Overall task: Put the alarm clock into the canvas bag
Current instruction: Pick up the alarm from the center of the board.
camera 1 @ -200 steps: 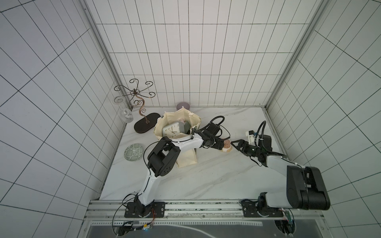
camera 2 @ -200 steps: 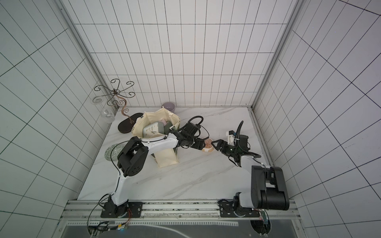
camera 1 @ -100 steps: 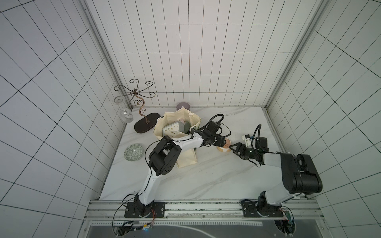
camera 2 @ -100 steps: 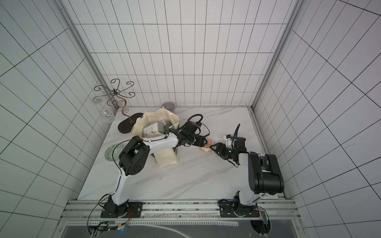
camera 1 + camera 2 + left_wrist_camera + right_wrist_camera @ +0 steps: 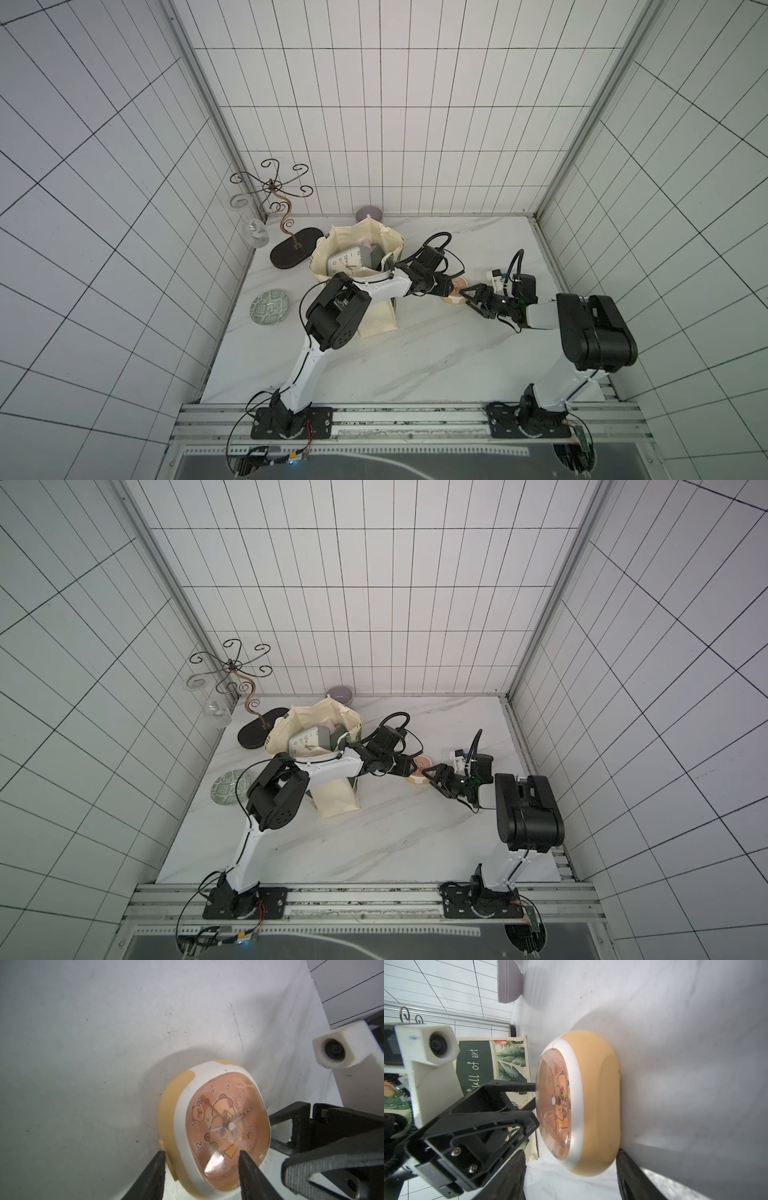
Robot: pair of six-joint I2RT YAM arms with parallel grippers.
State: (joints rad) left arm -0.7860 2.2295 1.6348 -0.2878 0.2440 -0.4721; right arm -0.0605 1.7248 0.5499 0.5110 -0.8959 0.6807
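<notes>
The alarm clock [image 5: 457, 289] [image 5: 422, 769] is small, with a yellow body and a pink cartoon face. It lies face up on the marble, right of the canvas bag [image 5: 376, 320] [image 5: 337, 800] [image 5: 508, 1059]. My left gripper [image 5: 201, 1154] [image 5: 445, 287] straddles the clock's [image 5: 218, 1130] edge. One finger is by the yellow back, the other is over the glass, and its jaws stand apart. My right gripper [image 5: 571, 1169] [image 5: 471, 296] faces it from the other side, open, with a gap only on the face side of the clock [image 5: 583, 1101].
A white square clock [image 5: 344, 262] sits inside the upright bag. A curled wire stand [image 5: 291, 253], a wine glass [image 5: 254, 235] and a green patterned dish [image 5: 269, 307] stand at the left. A purple bowl [image 5: 369, 214] [image 5: 508, 980] is at the back wall.
My left gripper has slid right onto the clock's edge and its jaws have narrowed. My right gripper has moved left up to the clock and narrowed slightly. The clock has stayed put.
</notes>
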